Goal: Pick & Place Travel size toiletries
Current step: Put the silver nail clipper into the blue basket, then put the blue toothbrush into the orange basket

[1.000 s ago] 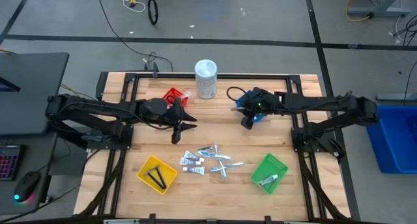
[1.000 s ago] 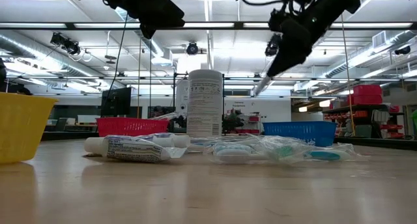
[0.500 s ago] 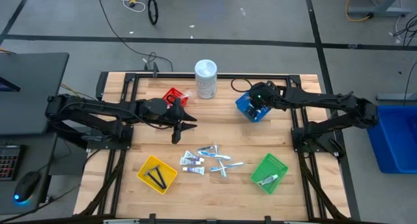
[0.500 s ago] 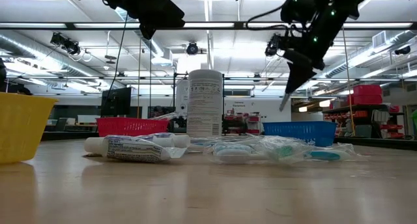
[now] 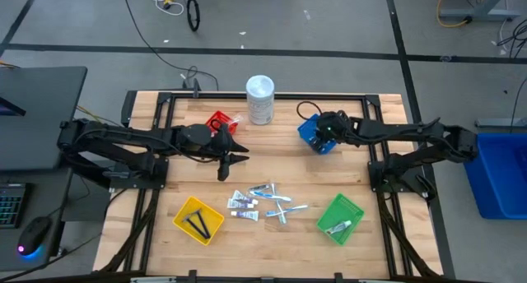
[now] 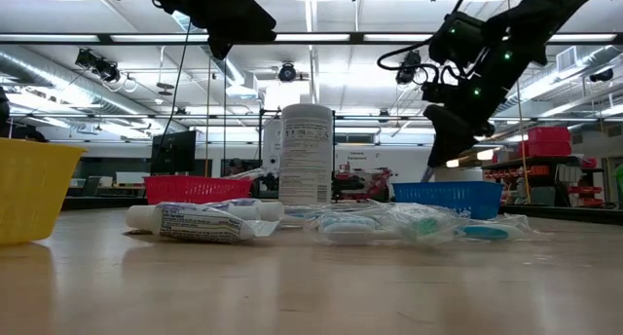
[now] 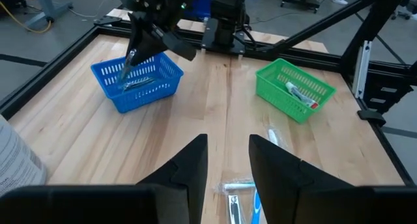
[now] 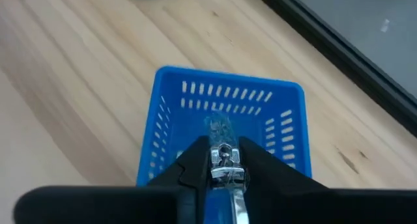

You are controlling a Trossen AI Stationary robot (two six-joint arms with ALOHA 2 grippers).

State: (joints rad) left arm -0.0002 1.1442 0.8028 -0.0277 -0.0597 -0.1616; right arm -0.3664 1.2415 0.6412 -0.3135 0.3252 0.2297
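Note:
The travel size toiletries [image 5: 263, 202] lie in a loose pile on the table's near middle: small white tubes and slim pale-blue sticks. My right gripper [image 8: 223, 155] hangs over the blue basket [image 5: 315, 137] at the far right, shut on a slim clear-wrapped stick [image 8: 226, 173]. My left gripper [image 7: 228, 160] waits open and empty above the table's left middle, near the red basket [image 5: 217, 121]. Other small items lie on the blue basket's floor [image 7: 141, 84]. My right gripper pinches the slim stick between its two fingers at the stick's upper end [image 8: 225, 164]. The fingers slant steeply down from the table's right side. The stick hangs below them along their line, its free end [image 7: 127, 66] down inside the blue basket's rim.
A tall white container [image 5: 260, 99] stands at the far middle. The yellow basket [image 5: 198, 219] at the near left holds thin black pieces. The green basket [image 5: 340, 218] at the near right holds a tube. Bare wood lies between the pile and the blue basket.
My right gripper has sunk toward the blue basket, drawing a little toward the table's right edge and tipping more steeply down while rolling at the wrist. The stick has gone down with it into the basket's opening.

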